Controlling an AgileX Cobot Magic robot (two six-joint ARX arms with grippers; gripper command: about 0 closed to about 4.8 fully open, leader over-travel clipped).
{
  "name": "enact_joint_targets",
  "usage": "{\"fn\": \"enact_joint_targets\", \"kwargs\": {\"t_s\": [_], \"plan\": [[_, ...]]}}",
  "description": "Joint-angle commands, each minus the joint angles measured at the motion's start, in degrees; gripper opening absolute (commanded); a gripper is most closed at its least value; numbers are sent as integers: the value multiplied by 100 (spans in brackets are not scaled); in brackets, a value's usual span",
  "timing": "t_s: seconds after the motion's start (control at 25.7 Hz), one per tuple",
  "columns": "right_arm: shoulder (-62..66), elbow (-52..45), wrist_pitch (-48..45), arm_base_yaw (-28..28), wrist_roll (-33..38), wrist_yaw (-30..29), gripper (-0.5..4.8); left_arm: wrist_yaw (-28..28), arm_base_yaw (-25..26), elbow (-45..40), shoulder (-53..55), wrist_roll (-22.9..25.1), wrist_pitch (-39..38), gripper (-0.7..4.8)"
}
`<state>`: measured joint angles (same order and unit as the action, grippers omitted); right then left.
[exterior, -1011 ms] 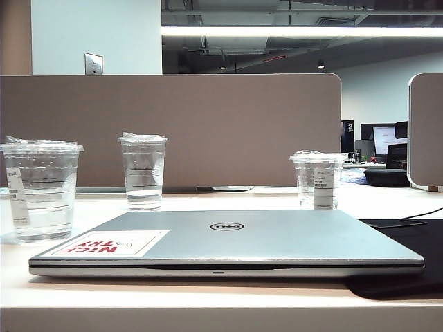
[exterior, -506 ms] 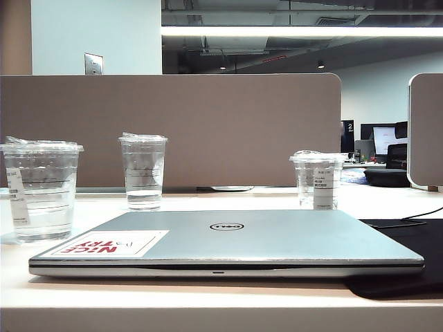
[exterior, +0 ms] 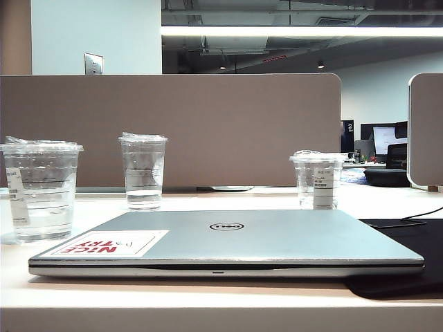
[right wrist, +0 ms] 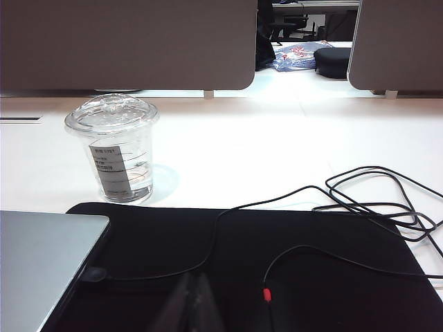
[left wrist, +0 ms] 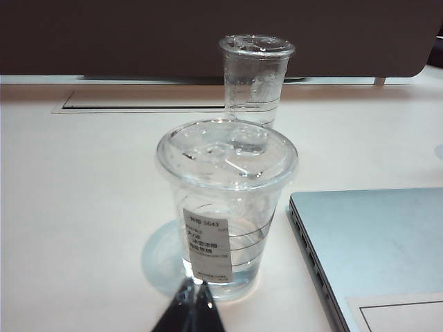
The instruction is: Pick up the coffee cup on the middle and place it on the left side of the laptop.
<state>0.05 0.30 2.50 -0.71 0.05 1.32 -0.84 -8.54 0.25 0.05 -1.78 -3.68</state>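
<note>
Showing the coffee cup (left wrist: 226,207) standing just ahead of the left claw (left wrist: 194,294), tips pressed together, laptop (left wrist: 374,242) close alongside; a forward nudge could spill water onto it. Right claw (right wrist: 194,290), likewise together, hovers over the black mat (right wrist: 277,277).

A wide clear plastic coffee cup (exterior: 43,190), glossy and see-through under its flat lid, is seen with a narrow white paper label. A matt, brushed silver-grey metal laptop (exterior: 228,243) is shown carrying a smooth red-and-white sticker (exterior: 109,243). A dull black cloth mat (right wrist: 291,270) is crossed by thin black rubbery cables (right wrist: 360,200).
</note>
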Motion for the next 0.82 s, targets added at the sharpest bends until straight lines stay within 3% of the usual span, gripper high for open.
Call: {"fn": "enact_joint_targets", "kwargs": {"t_s": [0.04,0.27,0.51,0.82], "plan": [[-11,-22,-101,-4,11,4,-5,15,7,17,2,-17,70,-4],[-11,-22,-98,-9,11,4,-5,11,50,17,2,-17,70,-4],[-11,-22,-101,-9,11,4,-5,-37,791,17,2,11,81,-4],[-11,-22,-101,-9,11,7,-5,-31,968,17,2,31,413,-4]]}}
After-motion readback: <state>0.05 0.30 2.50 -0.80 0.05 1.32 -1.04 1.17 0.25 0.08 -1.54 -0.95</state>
